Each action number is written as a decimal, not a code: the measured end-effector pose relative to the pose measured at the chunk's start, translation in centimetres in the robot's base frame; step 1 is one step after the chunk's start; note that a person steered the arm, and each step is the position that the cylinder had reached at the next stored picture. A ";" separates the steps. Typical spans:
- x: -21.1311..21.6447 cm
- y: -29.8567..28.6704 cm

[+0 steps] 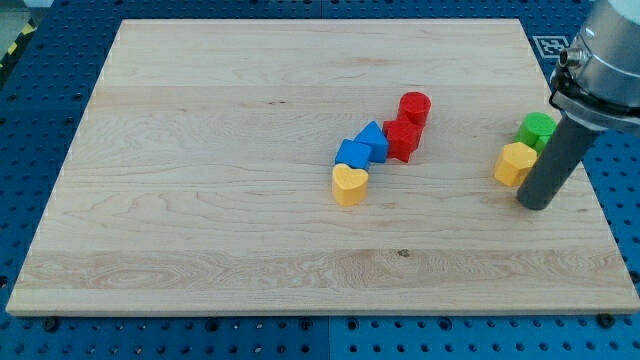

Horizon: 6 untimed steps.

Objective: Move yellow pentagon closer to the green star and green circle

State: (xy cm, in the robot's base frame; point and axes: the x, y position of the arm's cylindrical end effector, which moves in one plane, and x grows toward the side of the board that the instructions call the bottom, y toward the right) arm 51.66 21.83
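The yellow pentagon (515, 164) lies near the board's right edge. A green block (537, 129) touches it at its upper right; I cannot make out its shape. A second green block shows only partly; the rod hides the rest. My tip (534, 206) rests on the board just below and to the right of the yellow pentagon, very close to it. The dark rod rises up and to the right, covering the area right of the green block.
At the board's middle sit a red cylinder (414, 106), a red block (401, 140), two blue blocks (373, 141) (352, 154) and a yellow heart (349, 185), clustered in a diagonal line. The wooden board (200, 150) lies on a blue pegboard.
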 end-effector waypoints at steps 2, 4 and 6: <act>-1.9 -3.4; -2.4 -0.6; -0.6 -4.7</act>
